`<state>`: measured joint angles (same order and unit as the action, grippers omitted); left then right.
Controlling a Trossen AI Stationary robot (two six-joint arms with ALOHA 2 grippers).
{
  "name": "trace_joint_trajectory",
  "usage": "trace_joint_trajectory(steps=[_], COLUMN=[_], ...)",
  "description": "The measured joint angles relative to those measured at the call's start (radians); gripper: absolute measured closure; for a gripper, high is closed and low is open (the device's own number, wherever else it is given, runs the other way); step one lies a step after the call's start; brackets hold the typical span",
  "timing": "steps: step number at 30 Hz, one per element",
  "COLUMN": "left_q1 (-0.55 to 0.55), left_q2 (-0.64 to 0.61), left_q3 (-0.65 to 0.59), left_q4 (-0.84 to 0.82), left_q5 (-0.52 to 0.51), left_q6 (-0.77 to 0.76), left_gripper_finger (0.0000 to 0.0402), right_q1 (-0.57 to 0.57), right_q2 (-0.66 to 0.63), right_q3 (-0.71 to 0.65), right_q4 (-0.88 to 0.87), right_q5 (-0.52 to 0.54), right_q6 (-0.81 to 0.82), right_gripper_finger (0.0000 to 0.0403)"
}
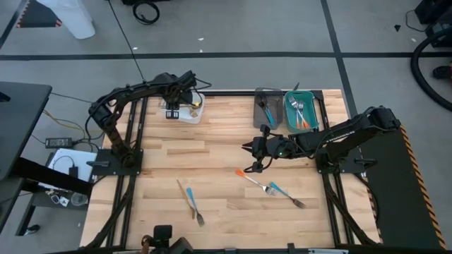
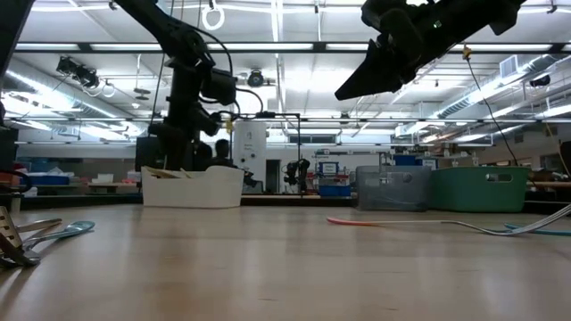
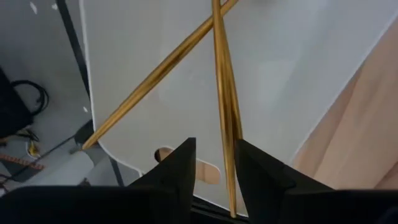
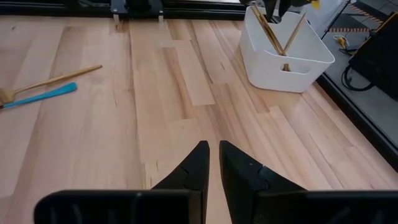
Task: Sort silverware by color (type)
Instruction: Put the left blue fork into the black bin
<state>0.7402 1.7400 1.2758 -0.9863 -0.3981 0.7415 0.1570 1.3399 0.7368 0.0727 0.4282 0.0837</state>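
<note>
Parted over the white bin [image 1: 192, 113] at the table's far edge, left gripper [image 3: 214, 171] releases gold utensils [image 3: 225, 93]; right gripper [image 4: 213, 163], closed, empty, hovers mid-table near an orange-handled fork [image 1: 254, 179], presumably next.

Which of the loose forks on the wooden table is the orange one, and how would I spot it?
Start at the teal plastic bin at the table's far right. Come toward the near edge, past the right gripper, to two utensils close together. The orange-handled metal fork is the one with the bright orange end; the blue-handled fork lies beside its tines.
</note>
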Motion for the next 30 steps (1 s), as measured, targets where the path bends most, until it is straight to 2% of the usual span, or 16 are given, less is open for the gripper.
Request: trace_joint_trajectory(steps=[14,18,21,24,30], left_q1=[-0.177,-0.233,-0.268,-0.314,-0.438], left_q2=[-0.075,-0.094,-0.094,-0.092,-0.091], left_q3=[0.000,0.000,0.000,0.000,0.000], left_q4=[-0.082,-0.086,-0.117,-0.154,-0.169], left_q5=[0.030,0.112,0.222,0.313,0.343], left_q6=[-0.156,-0.263,-0.380,-0.410,-0.423], left_gripper_finger=[0.0285,0.0285,0.0285,0.0285,0.0285], right_q1=[0.000,0.000,0.000,0.000,0.001], right_q2=[0.000,0.000,0.000,0.000,0.000], right_q3=[0.000,0.000,0.000,0.000,0.000], right_q4=[-0.045,-0.106,-0.137,-0.149,-0.163], right_q5=[0.004,0.012,0.057,0.077,0.077], right_q6=[0.003,0.033,0.049,0.049,0.049], right_gripper_finger=[0.0355,0.0355,0.0355,0.0355,0.0355])
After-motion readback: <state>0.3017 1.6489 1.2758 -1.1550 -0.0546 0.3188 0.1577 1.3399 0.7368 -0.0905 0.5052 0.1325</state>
